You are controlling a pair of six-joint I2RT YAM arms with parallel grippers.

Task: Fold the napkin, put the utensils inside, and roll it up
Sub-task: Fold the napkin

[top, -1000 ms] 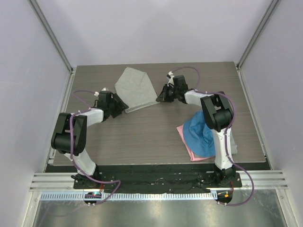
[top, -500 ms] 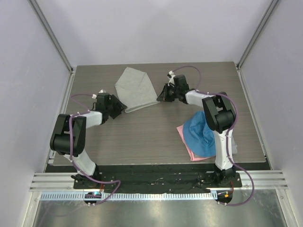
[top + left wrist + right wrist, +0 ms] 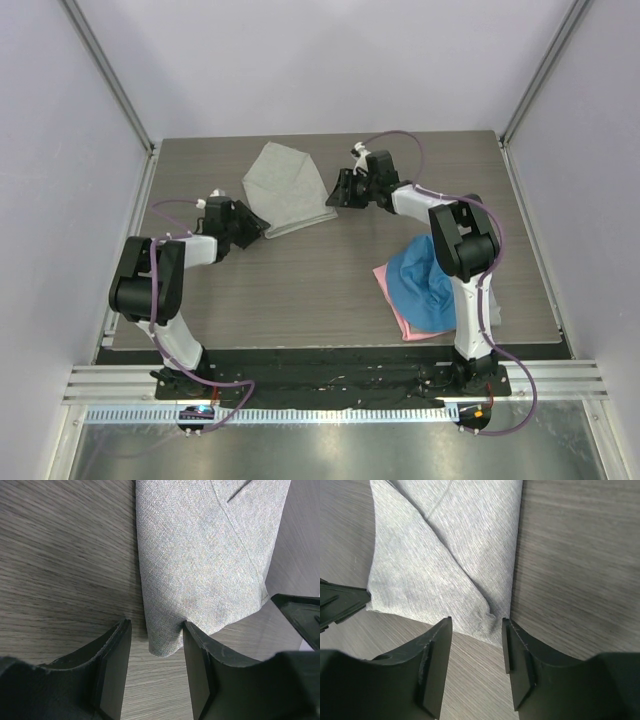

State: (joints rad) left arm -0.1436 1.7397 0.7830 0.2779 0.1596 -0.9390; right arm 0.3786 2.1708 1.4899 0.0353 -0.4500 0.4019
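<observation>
The light grey napkin lies folded flat on the far middle of the table. My left gripper is at its near left corner, and my right gripper at its near right corner. The left wrist view has the left gripper open, with the corner of the napkin lying just between the fingertips and brushing the right finger. My right gripper is open in the right wrist view, the corner of the napkin flat on the table just beyond its tips. The utensils are out of view.
A blue cloth is heaped on a pink cloth at the near right, beside the right arm's base. Grey walls stand close round the wooden table.
My right gripper has gone from shut to open, letting go of the napkin's right corner. The left gripper's jaws have narrowed a little around the left corner.
</observation>
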